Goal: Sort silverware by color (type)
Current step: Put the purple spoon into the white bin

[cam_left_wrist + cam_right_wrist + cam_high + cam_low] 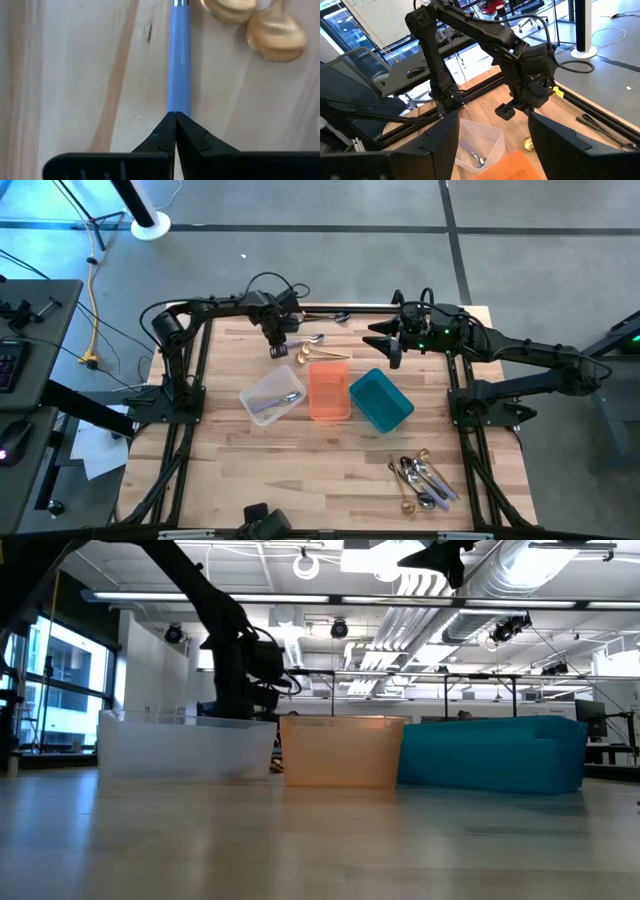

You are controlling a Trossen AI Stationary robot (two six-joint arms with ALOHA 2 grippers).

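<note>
Here the left gripper (pixel 175 117), fingers closed just above a blue-handled utensil (pixel 179 55) (beside two gold spoons (pixel 276 34)), sits behind the bins; right gripper (pixel 385 340) hovers released.

Even, bright indoor light w/ soft, faint shadows on the wooden tabletop (pixel 330 460). Low view: ceiling strip lights (pixel 300 602) glow overhead; window (pixel 60 680) at left is blown out; foreground wood is blurry, w/ a pale sheen. Left wrist view: close-up, soft focus; gold spoon bowls (pixel 275 35) carry dull highlights; dark fingers (pixel 160 140) are near-black silhouettes. Right wrist view: daylight from windows behind, mild bending at the edges.
</note>
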